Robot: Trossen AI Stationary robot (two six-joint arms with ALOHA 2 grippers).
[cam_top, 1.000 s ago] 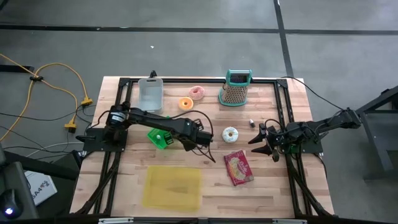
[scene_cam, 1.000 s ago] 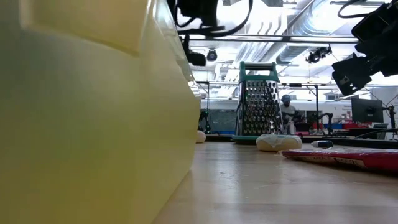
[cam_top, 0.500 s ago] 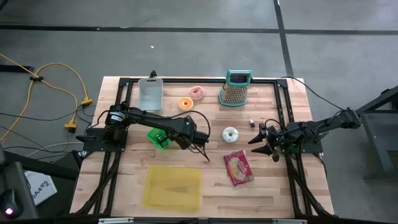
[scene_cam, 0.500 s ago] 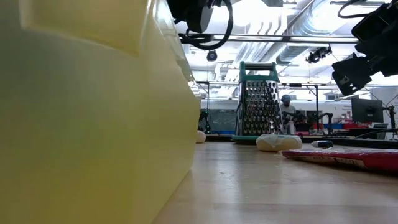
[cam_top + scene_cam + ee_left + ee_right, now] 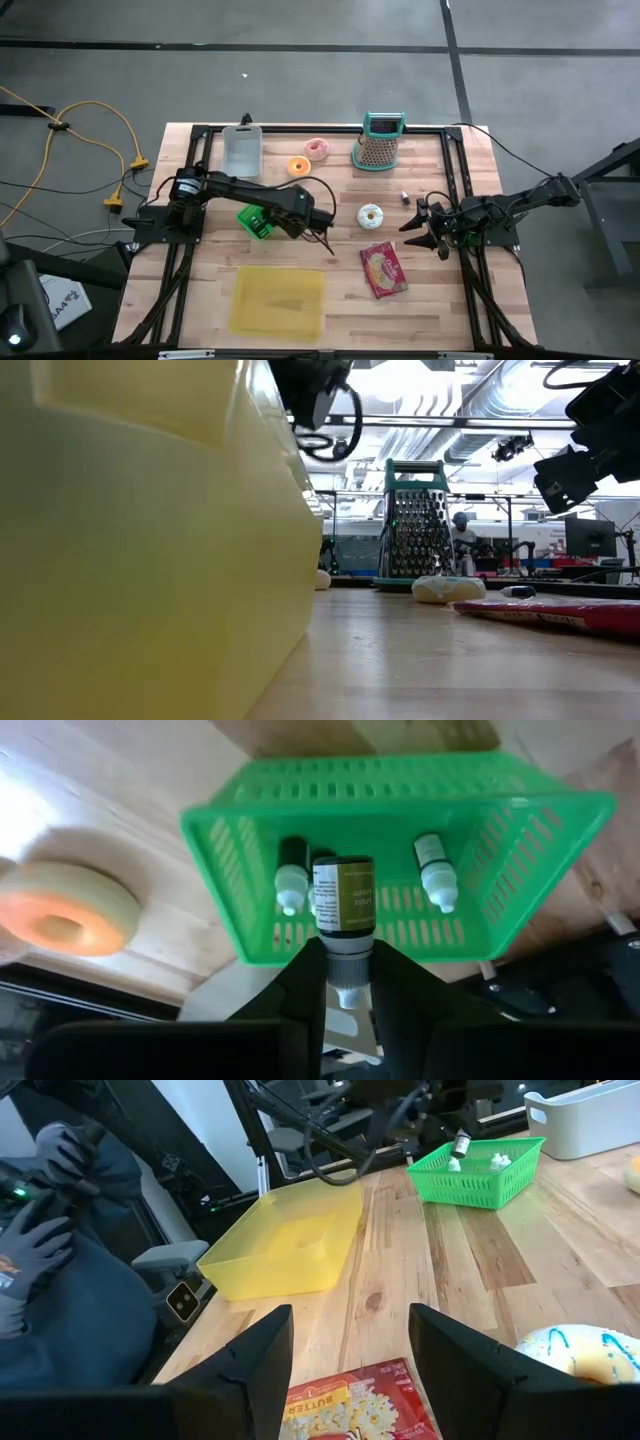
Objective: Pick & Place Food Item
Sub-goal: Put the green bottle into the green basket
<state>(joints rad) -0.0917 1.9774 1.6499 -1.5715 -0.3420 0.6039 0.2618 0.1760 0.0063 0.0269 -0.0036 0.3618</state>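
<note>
Two arms at work over our wooden table (image 5: 200,300)

We saw the left gripper (image 5: 278,222) beside the green basket (image 5: 255,222), the right gripper (image 5: 420,226) waiting near the right edge, a white donut (image 5: 370,215) between them, a red packet (image 5: 384,269), a yellow tray (image 5: 279,300) and a grater (image 5: 379,142).

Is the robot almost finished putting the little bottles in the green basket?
Partly. Three small bottles already lie in the green basket. The left end effector holds another dropper bottle above it, not yet released. The right end effector waits open near the popcorn bag.
</note>
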